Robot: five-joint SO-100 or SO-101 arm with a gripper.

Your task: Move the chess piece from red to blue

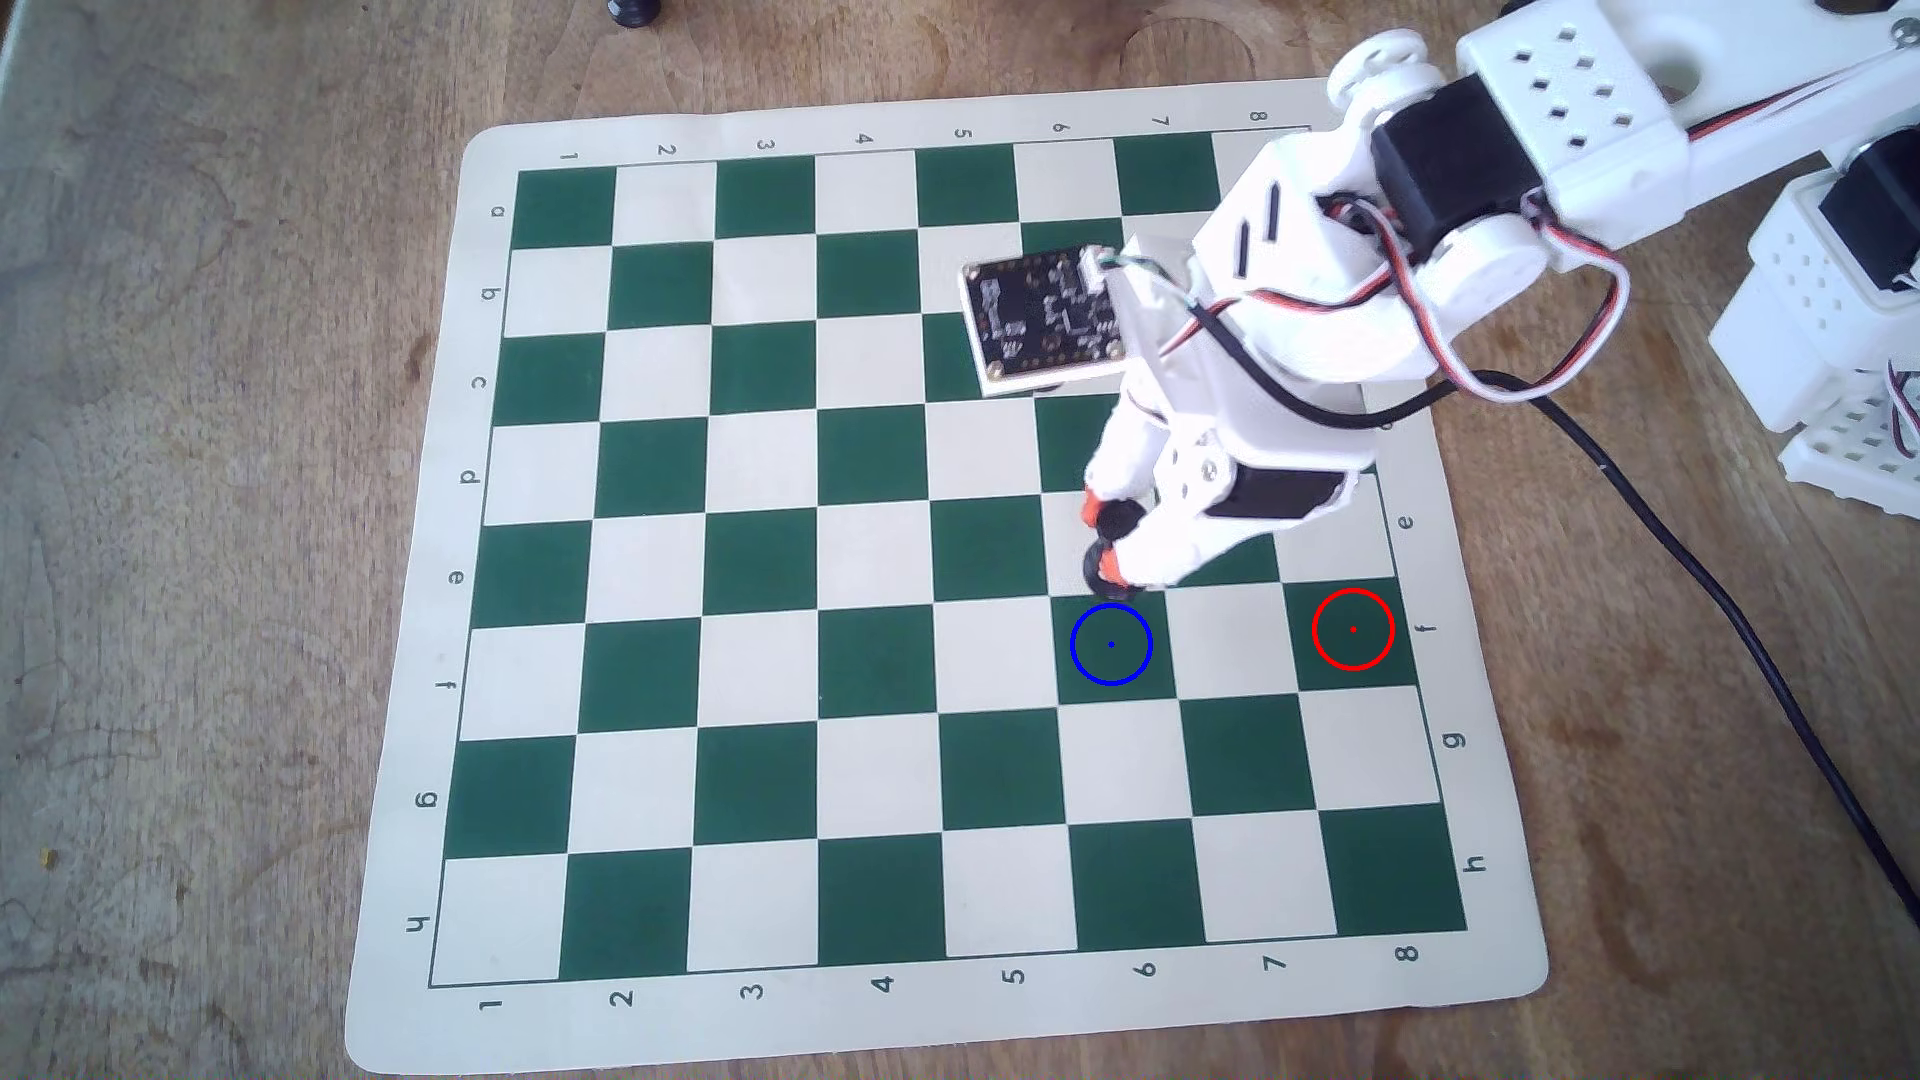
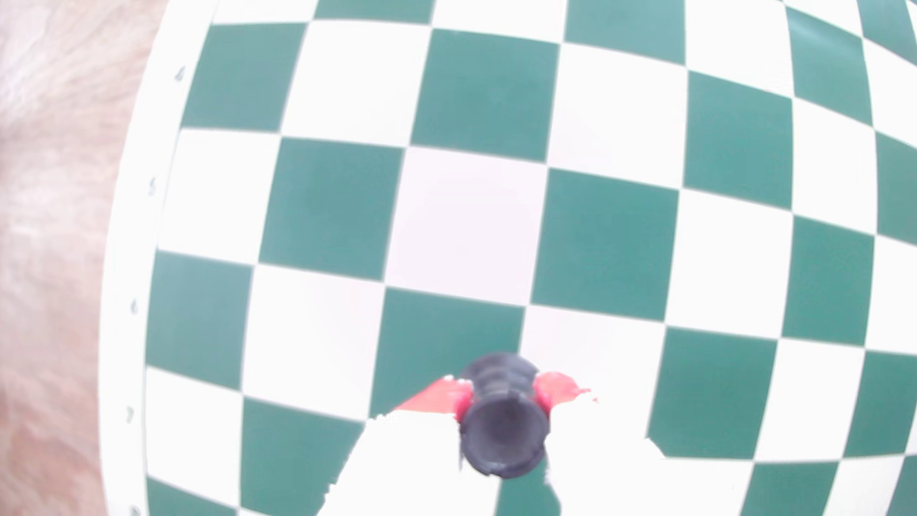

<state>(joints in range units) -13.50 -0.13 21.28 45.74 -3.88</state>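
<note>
White 3D-printed arm (image 1: 1538, 135) comes in from the top right in the overhead view, elbow bent, wrist pitched down. Its two-finger gripper with orange-red pads (image 1: 1101, 537) is clamped on the small matte black rook (image 2: 502, 426), one pad on each side below the crown.

White arm (image 1: 1299, 270), orange-tipped pincer (image 1: 1099, 537)

One rook (image 1: 1114, 524), one board (image 1: 665, 582), two circles
</note>
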